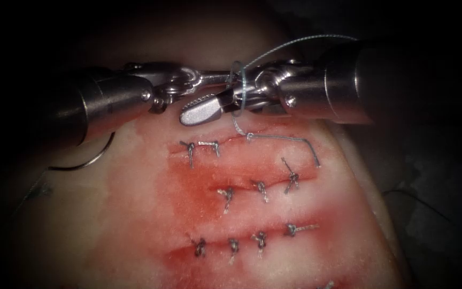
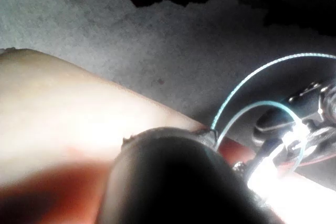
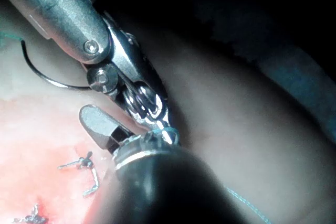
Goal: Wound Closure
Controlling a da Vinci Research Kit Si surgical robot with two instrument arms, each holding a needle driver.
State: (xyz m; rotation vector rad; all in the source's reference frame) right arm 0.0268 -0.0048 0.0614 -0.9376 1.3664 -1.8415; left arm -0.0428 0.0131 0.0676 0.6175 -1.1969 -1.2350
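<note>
Above the top cut in the tissue (image 1: 135,214), the two tools overlap. The left tool (image 1: 230,78) has thin jaws shut, their tips at a loop of thread (image 1: 236,88) and apparently holding it. That loop wraps around the right tool (image 1: 199,108), whose jaws are open and hold nothing, with one flat jaw face showing. From the loop, thread runs up to the right and down into the top cut (image 1: 249,136). The curved needle (image 1: 89,160) lies free on the tissue left of the cuts, under the left shaft; it also shows as the needle (image 3: 47,77) beside the left tool (image 3: 160,121).
Several knotted stitches (image 1: 260,188) close three rows of cuts, with red fluid (image 1: 199,198) around them. A loose tail of thread (image 1: 290,140) runs right from the top cut, its free end bent down on the tissue. Dark cloth (image 2: 157,51) lies beyond the tissue.
</note>
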